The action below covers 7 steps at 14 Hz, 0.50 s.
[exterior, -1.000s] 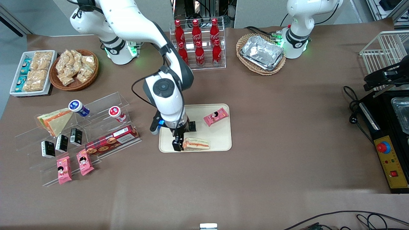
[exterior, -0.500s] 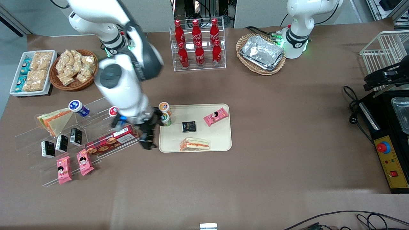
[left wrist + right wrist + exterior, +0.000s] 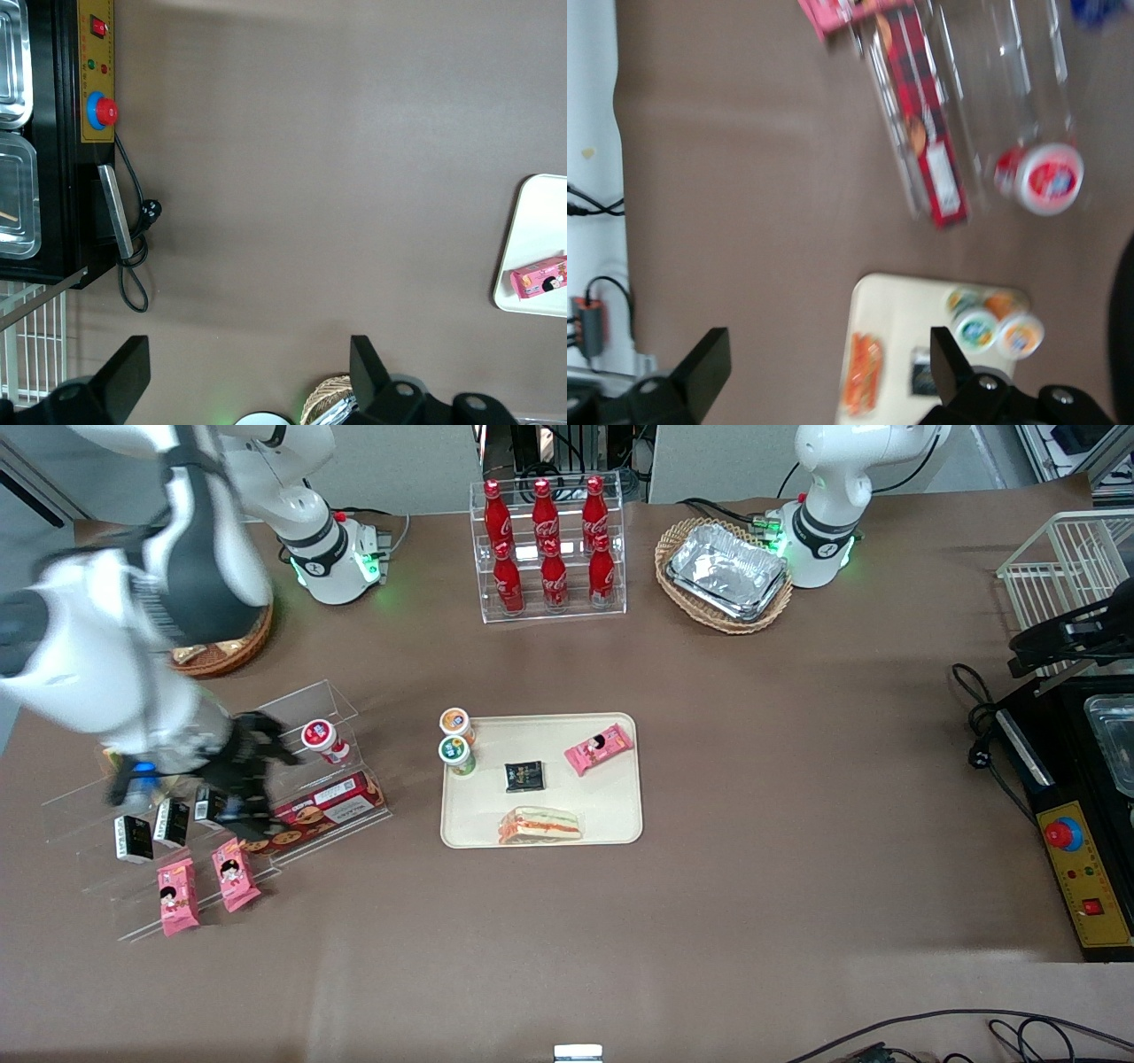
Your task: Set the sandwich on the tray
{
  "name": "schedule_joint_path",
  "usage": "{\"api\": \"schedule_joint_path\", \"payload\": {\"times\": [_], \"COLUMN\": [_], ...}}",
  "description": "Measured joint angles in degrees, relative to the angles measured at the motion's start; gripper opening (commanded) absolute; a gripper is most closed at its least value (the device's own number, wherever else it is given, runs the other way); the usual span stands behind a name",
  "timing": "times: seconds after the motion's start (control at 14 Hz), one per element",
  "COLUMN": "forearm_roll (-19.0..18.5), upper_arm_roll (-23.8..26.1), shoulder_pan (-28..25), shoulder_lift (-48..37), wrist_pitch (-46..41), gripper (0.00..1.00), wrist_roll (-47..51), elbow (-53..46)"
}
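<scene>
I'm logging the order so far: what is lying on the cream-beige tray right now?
On the cream-beige rectangular tray: the long clear-wrapped sandwich, a small black packet, a pink snack pack, a green-lidded cup and an orange-lidded cup. Nothing covers them; the gripper, open, hangs over the acrylic shelf.

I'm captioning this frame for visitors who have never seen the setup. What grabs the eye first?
The cream tray in the middle of the table, with the wrapped sandwich lying on its edge nearest the front camera. Then the gripper, open and empty, over the clear display shelf toward the working arm's end.
</scene>
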<state>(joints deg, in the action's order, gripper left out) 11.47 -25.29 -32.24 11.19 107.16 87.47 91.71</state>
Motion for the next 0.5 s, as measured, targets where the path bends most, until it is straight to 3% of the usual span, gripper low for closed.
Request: {"api": "schedule_joint_path", "payload": {"times": [0.21,0.5], "forearm_roll": [-6.5,-8.2], "upper_arm_roll": [0.1,1.5], "shoulder_pan": [6.1,14.5], "shoulder_lift": [-2.2,-3.1], "wrist_pitch": [-3.2,-5.6], "gripper": [1.00,1.00], "wrist_roll": [-23.1,-46.5], "elbow": [0.0,0.1]}}
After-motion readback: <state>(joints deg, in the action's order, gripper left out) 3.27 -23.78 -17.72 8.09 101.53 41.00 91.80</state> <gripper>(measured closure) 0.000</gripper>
